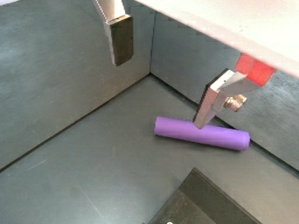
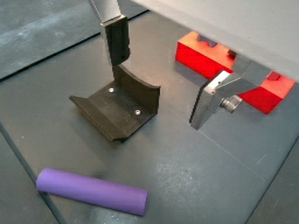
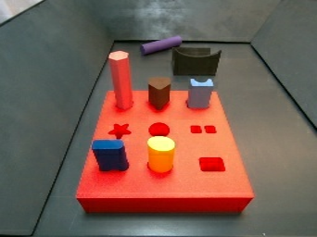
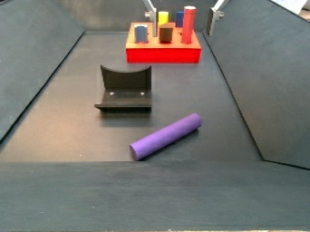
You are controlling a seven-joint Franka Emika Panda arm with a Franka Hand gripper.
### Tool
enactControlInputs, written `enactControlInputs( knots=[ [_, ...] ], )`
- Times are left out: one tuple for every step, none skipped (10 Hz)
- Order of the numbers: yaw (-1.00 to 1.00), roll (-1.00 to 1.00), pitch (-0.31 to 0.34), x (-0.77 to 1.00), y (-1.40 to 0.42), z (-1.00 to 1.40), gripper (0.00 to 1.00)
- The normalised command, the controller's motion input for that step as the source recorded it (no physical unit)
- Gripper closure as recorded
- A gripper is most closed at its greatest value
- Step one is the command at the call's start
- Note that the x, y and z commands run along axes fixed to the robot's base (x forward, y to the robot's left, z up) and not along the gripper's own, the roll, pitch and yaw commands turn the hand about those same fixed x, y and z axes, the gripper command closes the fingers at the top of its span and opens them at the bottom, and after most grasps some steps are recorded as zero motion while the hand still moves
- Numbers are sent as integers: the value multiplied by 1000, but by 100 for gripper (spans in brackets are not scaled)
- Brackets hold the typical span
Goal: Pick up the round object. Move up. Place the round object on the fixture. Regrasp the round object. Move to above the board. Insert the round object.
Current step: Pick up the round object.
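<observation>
In a wrist view the gripper (image 1: 163, 74) hangs above the floor, jaws spread wide with nothing between them, and the round object (image 1: 202, 133) lies flat on the floor below. In a wrist view the fixture (image 2: 117, 107) sits between peg and board (image 2: 233, 72). In a side view the board (image 3: 161, 153) fills the front, with the purple peg at the back beside the fixture. In a side view the peg lies well apart from the board, nearer the camera than the fixture.
</observation>
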Motion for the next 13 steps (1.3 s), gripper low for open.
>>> enactControlInputs(
  knots=[
    [0, 0, 0, -6, 51, 0, 0],
    [-197, 0, 0, 49, 174, -169, 0],
    [-943, 0, 26, 0, 46, -363, 0],
    [-986, 0, 27, 0, 0, -411, 0],
    [-974, -6, 0, 0, 0, -457, 0],
    [-943, -31, -3, 0, 11, -477, 0],
    [-609, -111, -204, 0, 223, -500, 0],
    [-323, -161, -233, -31, 466, -520, 0],
    [0, -204, -167, 0, 809, -563, 0],
    [0, -247, -140, 0, 914, -551, 0],
    [-20, -274, -187, 46, 743, -437, 0],
    [-274, -271, -259, 109, 480, -331, 0],
    [-363, -277, -280, 106, 377, -294, 0]
  ],
)
